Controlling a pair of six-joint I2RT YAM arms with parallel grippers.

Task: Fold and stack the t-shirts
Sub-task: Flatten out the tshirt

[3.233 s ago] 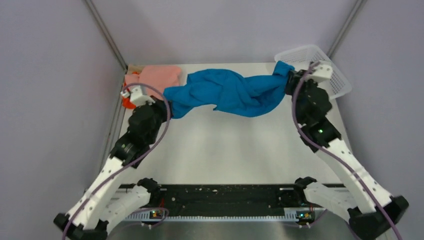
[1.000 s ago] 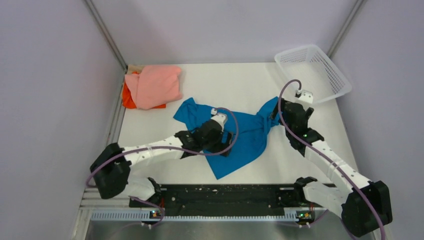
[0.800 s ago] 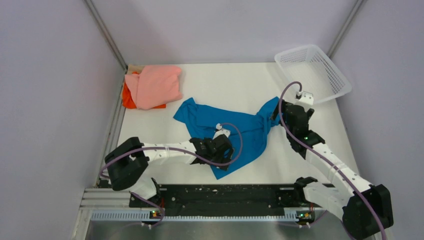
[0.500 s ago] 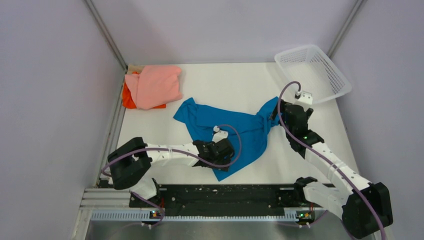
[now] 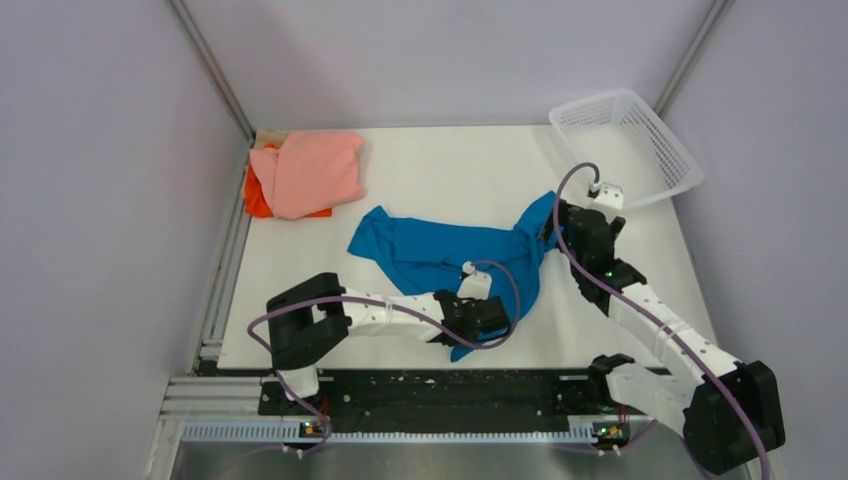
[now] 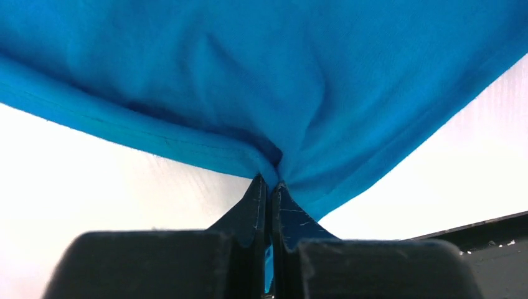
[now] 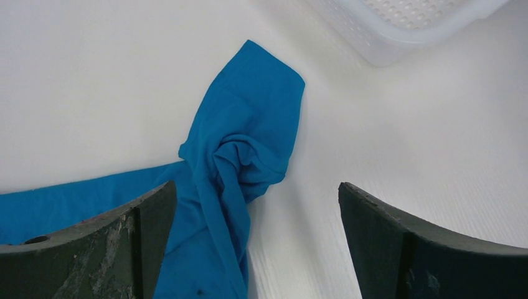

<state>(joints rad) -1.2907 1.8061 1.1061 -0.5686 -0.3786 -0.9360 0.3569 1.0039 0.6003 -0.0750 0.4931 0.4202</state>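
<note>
The bright blue t-shirt [image 5: 440, 252] lies crumpled across the middle of the table. My left gripper [image 5: 492, 322] is shut on its near hem [image 6: 271, 171], the cloth pinched between the black jaws. A twisted end of the blue t-shirt [image 7: 240, 156] lies by my right gripper [image 7: 256, 198], which stands open just above it at the cloth's right end [image 5: 545, 222]. At the back left, the salmon-pink t-shirt [image 5: 308, 170] rests folded on the orange t-shirt [image 5: 256, 200].
A white mesh basket [image 5: 625, 140] sits at the back right corner; its rim [image 7: 398, 37] shows in the right wrist view. Grey walls close in on three sides. The black rail [image 5: 440, 390] runs along the near edge.
My left gripper slid right along the near side of the blue t-shirt and shut on its hem, dragging the near corner rightward. The right arm moved down and its gripper opened, letting go of the cloth.
</note>
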